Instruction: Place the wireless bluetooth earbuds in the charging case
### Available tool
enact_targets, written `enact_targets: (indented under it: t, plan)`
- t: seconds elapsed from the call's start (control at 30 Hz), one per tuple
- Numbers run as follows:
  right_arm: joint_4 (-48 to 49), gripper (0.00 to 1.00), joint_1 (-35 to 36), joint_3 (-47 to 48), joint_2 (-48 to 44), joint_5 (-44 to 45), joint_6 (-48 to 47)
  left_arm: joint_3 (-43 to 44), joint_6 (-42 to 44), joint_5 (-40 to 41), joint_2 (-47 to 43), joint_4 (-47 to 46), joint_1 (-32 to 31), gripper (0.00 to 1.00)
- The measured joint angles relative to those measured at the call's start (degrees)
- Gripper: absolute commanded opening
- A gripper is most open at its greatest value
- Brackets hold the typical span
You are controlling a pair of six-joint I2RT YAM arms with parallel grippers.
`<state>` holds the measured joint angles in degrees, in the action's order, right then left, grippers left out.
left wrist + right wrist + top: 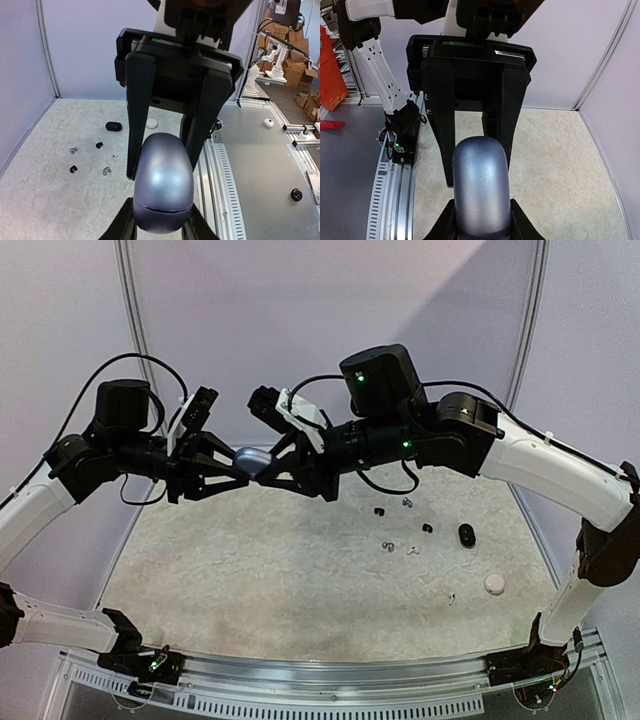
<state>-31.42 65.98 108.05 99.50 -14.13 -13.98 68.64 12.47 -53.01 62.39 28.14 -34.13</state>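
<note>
Left gripper [236, 462]: fingers clamped on charging case [252, 458]
Right gripper [266, 466]: fingers clamped on it too
Earbuds [427, 528]: scattered on table [250, 580], 4 o'clock of case

Smooth, satin-sheened grey charging case [162, 185]; matt black plastic fingers [139, 110].

Brown cardboard boxes [294, 75] piled beyond the pale mottled table [40, 190].
</note>
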Motion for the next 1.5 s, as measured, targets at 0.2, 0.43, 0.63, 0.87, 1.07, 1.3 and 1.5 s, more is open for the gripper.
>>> enact_targets:
  t: [0.2,0.43,0.63,0.87,1.07,1.3,1.5]
  plan:
    - [0.24,0.54,0.02,0.0,0.02,0.57,-0.02,0.0,0.17,-0.15,0.0,-0.13,-0.04,0.0]
    - [1.9,0.58,0.02,-0.85,0.24,2.14,0.59,-0.24,7.23,0.85,-0.92,-0.13,-0.66,0.0]
    - [2.16,0.58,0.42,-1.53,0.24,2.89,0.85,-0.07,21.0,3.93,-1.81,2.89,-1.36,0.0]
    - [1.86,0.56,0.5,-1.9,0.26,3.1,0.94,0.11,35.06,8.76,-2.05,7.61,-1.7,0.0]
    - [3.39,0.55,0.07,-1.88,0.26,3.74,1.46,0.11,38.8,10.12,-2.05,11.1,-2.32,0.0]
    - [3.34,0.63,-0.02,-1.88,0.28,3.72,1.75,0.04,34.86,9.94,-2.05,10.64,-2.36,0.0]
    - [4.55,0.73,-1.11,-1.88,0.28,1.6,2.6,-4.72,17.0,6.25,-2.34,4.46,-1.66,0.0]
